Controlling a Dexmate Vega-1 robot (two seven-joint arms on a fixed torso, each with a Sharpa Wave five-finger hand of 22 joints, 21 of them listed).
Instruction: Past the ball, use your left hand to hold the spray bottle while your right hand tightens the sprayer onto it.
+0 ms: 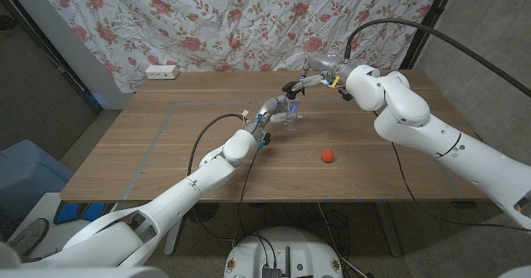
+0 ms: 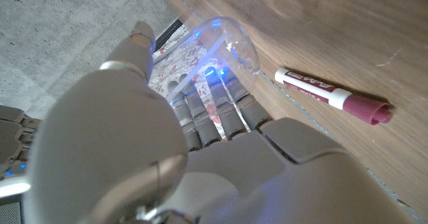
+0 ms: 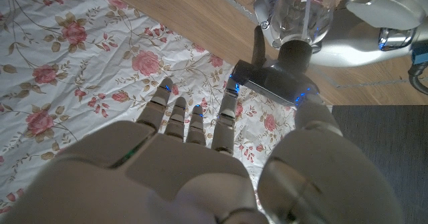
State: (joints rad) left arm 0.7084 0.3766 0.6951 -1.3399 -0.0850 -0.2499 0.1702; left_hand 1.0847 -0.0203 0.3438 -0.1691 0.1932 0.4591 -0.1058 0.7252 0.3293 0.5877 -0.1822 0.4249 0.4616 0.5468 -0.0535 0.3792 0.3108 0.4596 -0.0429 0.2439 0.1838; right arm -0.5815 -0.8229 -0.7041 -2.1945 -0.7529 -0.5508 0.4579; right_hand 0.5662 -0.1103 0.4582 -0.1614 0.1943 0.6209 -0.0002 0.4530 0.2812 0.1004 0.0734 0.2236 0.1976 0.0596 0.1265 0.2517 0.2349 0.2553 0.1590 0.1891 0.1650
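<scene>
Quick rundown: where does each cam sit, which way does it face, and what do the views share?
Head: on the head, looking down the table; both arms.
Left wrist: behind the left hand, facing the spray bottle and a marker.
Right wrist: behind the right hand, facing the sprayer.
Shared: the bottle.

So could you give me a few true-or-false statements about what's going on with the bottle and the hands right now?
1. The left hand holds the clear bottle. True.
2. The ball lies beyond the bottle, nearer the curtain. False: it lies nearer the robot than the bottle.
3. The right hand is at the sprayer. True.
4. The marker stands upright on the table. False: it lies on its side.
5. The ball is blue. False: it is red.
</scene>
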